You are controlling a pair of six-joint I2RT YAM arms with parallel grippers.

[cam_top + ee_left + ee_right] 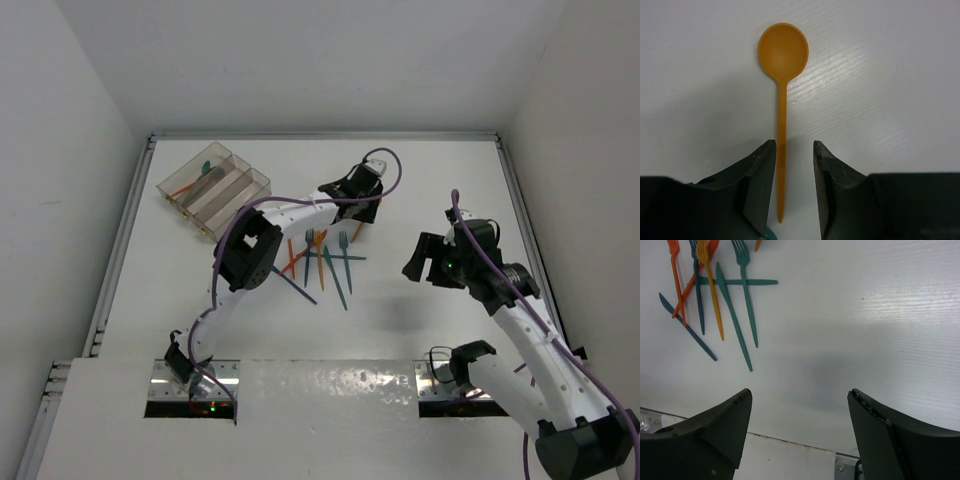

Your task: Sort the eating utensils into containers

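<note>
Two arms are in play over the white table (440, 180), so let's look at the left one first. It stretches long from its base, elbow raised mid-table, forearm running out to the far centre, and the left gripper (362, 203) points down at a slant towards the surface. In the wrist view an orange spoon (782, 117) lies flat on the table, bowl away from the camera, its handle running back between the fingers (760, 185). The left gripper's jaws are part-way apart and straddle that handle: it sits right against one finger, with a clear gap to the other, so nothing is clamped.

Over to the right arm, which is bent back on itself and holds the right gripper (425, 262) above bare table on the right side. The right gripper's jaws stand wide apart with nothing between them. From that wrist camera the loose utensils (715, 300) show at the upper left: orange, teal and dark blue forks and knives, lying crossed over one another in a loose fan.

Far left sits the clear tray (166, 186), angled on the table, with three long compartments. A teal piece (204, 166) lies in its farthest compartment beside something darker, and flecks of orange show low down at the near ends; which kinds they are I cannot tell.
</note>
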